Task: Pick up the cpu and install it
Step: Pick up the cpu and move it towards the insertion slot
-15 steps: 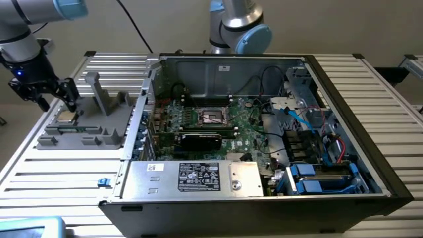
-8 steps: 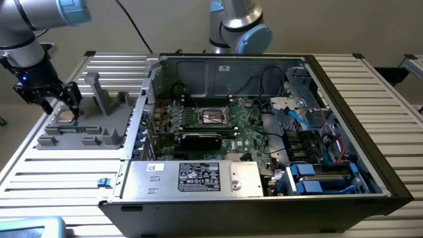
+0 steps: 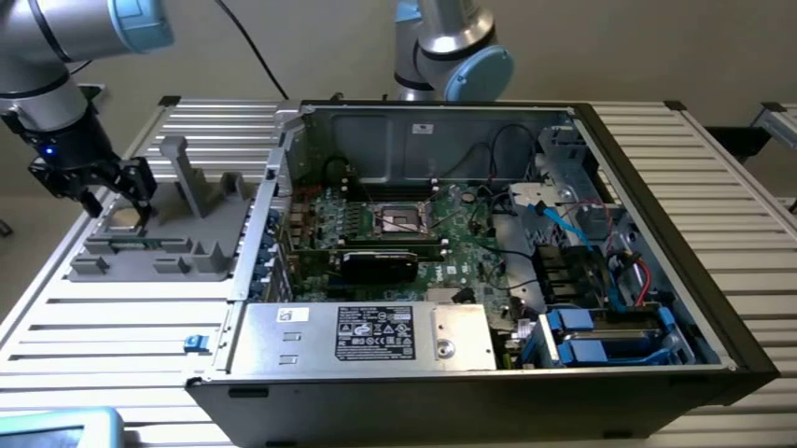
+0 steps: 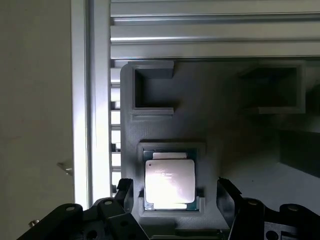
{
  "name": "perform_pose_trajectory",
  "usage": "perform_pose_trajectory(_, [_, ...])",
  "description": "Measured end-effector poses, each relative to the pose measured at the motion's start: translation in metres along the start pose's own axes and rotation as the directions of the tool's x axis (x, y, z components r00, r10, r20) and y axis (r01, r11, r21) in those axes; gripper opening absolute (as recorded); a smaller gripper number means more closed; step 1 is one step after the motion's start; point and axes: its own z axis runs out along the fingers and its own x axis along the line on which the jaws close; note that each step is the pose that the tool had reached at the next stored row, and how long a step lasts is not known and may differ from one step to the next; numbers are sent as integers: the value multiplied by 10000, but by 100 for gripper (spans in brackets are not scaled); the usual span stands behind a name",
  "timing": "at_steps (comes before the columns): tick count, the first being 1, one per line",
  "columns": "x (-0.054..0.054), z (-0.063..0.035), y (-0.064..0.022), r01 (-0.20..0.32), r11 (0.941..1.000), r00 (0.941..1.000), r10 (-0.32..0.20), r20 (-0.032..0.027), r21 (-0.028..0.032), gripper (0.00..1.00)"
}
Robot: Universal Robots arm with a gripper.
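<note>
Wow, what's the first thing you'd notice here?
The big open computer case sits in the middle of the exterior view, showing its green board. At that view's left, the gripper hangs over a grey tray. There the shiny cpu gleams between the open jaws.

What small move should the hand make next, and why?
Probably lower straight down: the hand is open, its fingers stand either side of the cpu, which lies untouched in its pocket in the grey holder.
</note>
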Motion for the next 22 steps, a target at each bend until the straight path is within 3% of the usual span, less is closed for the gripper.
perform_pose_trajectory(8, [60, 59, 38, -8, 10000, 10000, 8, 3, -1, 77])
perform_pose_trajectory(22, [31, 120, 35, -10, 10000, 10000, 10, 1, 0, 77])
